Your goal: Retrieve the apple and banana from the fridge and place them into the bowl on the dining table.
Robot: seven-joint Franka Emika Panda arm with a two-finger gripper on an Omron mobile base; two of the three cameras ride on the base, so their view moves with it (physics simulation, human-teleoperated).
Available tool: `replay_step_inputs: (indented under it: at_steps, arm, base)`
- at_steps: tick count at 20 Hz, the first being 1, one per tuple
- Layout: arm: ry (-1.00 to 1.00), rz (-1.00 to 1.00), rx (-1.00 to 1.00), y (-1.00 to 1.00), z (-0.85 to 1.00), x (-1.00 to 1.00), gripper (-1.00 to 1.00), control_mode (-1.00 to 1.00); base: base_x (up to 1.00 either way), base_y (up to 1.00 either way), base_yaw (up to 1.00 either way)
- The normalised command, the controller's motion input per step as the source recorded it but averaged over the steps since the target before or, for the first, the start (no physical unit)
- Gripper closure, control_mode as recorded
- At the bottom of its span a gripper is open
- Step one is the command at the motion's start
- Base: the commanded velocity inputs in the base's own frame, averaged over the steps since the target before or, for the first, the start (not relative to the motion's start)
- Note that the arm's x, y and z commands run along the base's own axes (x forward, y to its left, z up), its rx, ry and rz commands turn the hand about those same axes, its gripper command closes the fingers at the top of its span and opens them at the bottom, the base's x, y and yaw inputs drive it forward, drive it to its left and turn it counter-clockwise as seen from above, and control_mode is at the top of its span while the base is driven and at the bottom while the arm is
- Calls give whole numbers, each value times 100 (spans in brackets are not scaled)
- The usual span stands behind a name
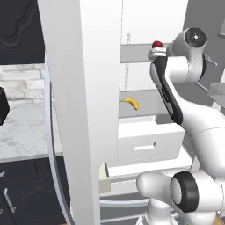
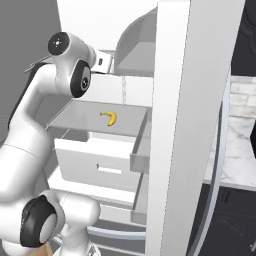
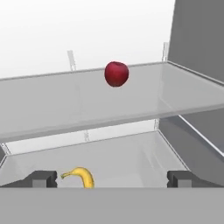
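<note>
Inside the fridge [image 3: 192,39], the apple [image 3: 116,73] sits on the upper shelf [image 3: 52,105]; the banana [image 3: 82,176] lies on the lower shelf [image 3: 131,162].

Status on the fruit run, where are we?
Done: fridge door is open. In hand: nothing; the open gripper faces the shelves. Left: apple sits on the upper shelf, banana on the lower one; neither is grabbed or in the bowl.
</note>
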Motion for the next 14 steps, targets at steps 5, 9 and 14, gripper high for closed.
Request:
replay_step_inputs:
  at_steps: [5,9,14]
  arm:
    - [2,-6,0,-12,3,41,-100,-100]
    - [0,-2,0,-19,0,41,-100,-100]
    - [0,-1,0,-25,0,37,-100,-100]
  base:
    - [0,0,0]
    - [0,0,0]
    - [0,0,0]
